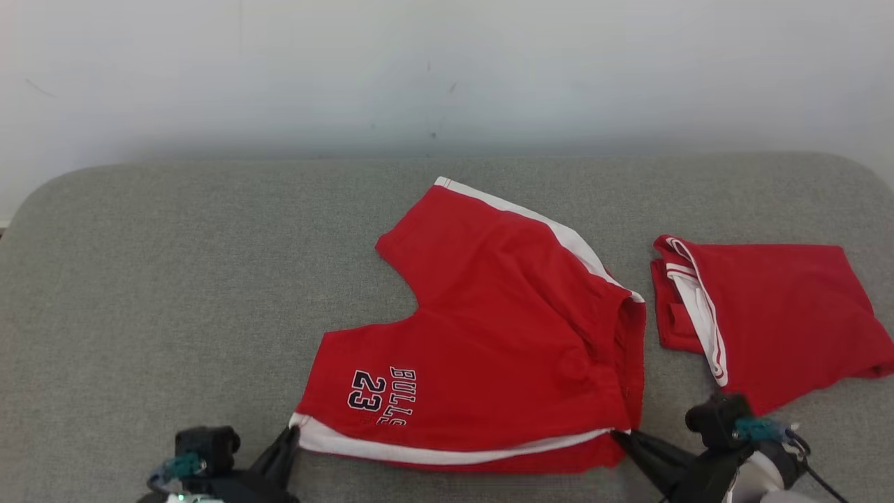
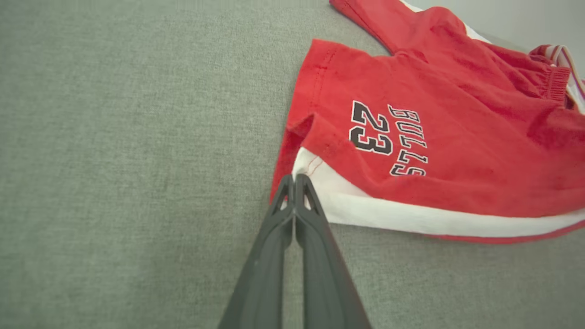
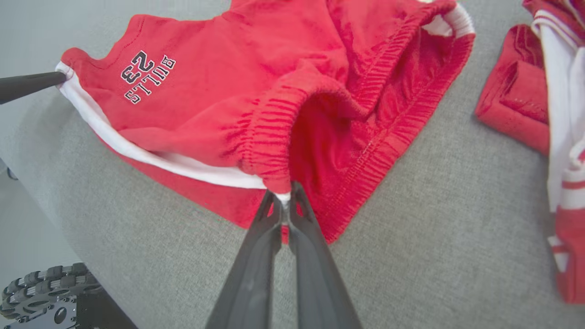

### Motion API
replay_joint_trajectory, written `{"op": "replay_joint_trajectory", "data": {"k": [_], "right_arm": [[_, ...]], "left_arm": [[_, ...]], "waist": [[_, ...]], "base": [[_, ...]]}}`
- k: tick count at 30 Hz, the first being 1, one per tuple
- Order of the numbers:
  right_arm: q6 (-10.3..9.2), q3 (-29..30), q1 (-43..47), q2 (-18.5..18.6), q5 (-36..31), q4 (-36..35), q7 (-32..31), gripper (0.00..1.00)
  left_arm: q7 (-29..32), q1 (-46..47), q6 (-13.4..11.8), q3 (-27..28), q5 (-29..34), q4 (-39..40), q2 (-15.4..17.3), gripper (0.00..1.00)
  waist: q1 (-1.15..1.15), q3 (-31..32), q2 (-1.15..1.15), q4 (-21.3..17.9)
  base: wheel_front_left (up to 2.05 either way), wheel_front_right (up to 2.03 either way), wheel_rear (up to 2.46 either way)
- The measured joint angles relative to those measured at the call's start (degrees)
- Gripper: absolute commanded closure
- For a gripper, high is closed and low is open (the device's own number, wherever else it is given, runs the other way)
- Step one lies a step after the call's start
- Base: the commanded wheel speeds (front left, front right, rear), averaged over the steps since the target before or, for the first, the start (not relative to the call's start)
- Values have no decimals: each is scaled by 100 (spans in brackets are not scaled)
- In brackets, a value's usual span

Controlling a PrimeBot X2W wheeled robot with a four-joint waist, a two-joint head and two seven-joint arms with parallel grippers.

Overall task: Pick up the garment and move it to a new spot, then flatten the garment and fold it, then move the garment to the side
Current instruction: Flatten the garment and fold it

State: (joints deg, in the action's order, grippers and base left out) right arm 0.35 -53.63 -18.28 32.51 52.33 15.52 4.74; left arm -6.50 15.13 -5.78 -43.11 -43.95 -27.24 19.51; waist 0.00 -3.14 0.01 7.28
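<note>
The red shorts (image 1: 503,328) lie in the middle of the grey worktop (image 1: 174,279). The left claw (image 1: 290,436) is clamped on the hem corner, the right claw (image 1: 618,434) on the waistband corner. I think both should rise together, with the near edge tight, so the cloth does not sag.

Soft, even light is falling from above, leaving only faint shadows under the red shorts (image 1: 503,328). Nothing is glaring. Both wrist views are bowing outward at their edges, and the pale wall (image 1: 447,70) is looking slightly hazy.
</note>
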Motion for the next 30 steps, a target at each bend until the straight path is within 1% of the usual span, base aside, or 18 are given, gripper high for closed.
{"op": "replay_joint_trajectory", "data": {"k": [1, 2, 6, 9, 11, 12, 14, 16, 18, 20, 22, 24, 27, 29, 30], "right_arm": [[0, 0, 0, 0, 0, 0, 0, 100], [21, 31, -95, 7, 5, -10, -43, 100], [199, 275, -644, -10, 289, 24, -288, 100], [328, 546, -1502, -167, 520, 298, -636, 100], [371, 716, -2280, -341, 645, 616, -970, 100], [370, 789, -2742, -420, 658, 808, -1137, 100], [356, 1000, -3725, -604, 639, 1214, -1359, 100], [248, 1424, -4724, -820, 472, 1526, -1370, 100], [113, 1822, -5564, -1040, 336, 1692, -1155, 100], [113, 1937, -6194, -1191, 382, 1699, -881, 100], [215, 1863, -6391, -1196, 304, 1536, -712, 100], [353, 1657, -6235, -1148, 225, 1427, -669, 100], [505, 1432, -5636, -1025, 109, 1635, -553, 100], [573, 1347, -5114, -896, 113, 1786, -425, 100], [572, 1347, -4855, -856, 153, 1819, -339, 100]], "left_arm": [[0, 0, 0, 0, 0, 0, 0, 100], [35, 101, 69, 43, -31, 44, 20, 100], [339, 828, 313, 156, -107, 116, 108, 100], [736, 1637, 624, 372, -401, 57, 143, 100], [1107, 2395, 773, 394, -392, -132, 231, 100], [1249, 2823, 834, 503, -410, -248, 259, 100], [1508, 3731, 840, 649, -387, -478, 333, 100], [1611, 4673, 814, 822, -248, -589, 363, 100], [1546, 5510, 776, 1034, -138, -619, 342, 100], [1318, 5996, 673, 1325, -111, -450, 299, 100], [1166, 6092, 646, 1366, -55, -313, 298, 100], [1082, 5923, 630, 1317, 4, -250, 318, 100], [893, 5403, 653, 1218, -2, -393, 240, 100], [757, 4892, 688, 1136, -55, -569, 141, 100], [690, 4626, 701, 1074, -75, -604, 76, 100]], "waist": [[0, 0, 0, 0], [0, -38, 0, -9], [0, -243, 0, -43], [1, -443, 0, -73], [1, -586, 1, -95], [2, -662, 1, -107], [2, -814, 1, -133], [3, -973, 1, -161], [2, -1134, 1, -185], [2, -1299, 0, -202], [0, -1463, -1, -211], [1, -1634, 0, -210], [3, -1882, 1, -196], [3, -2015, 1, -179], [3, -2067, 1, -167]], "base": [[0, 0, 0], [0, 0, 0], [0, 0, 0], [0, 0, 0], [0, 0, 0], [0, 0, 0], [0, 0, 0], [0, 0, 0], [0, 0, 0], [0, 0, 0], [0, 0, 0], [0, 0, 0], [0, 0, 0], [0, 0, 0], [0, 0, 0]]}}
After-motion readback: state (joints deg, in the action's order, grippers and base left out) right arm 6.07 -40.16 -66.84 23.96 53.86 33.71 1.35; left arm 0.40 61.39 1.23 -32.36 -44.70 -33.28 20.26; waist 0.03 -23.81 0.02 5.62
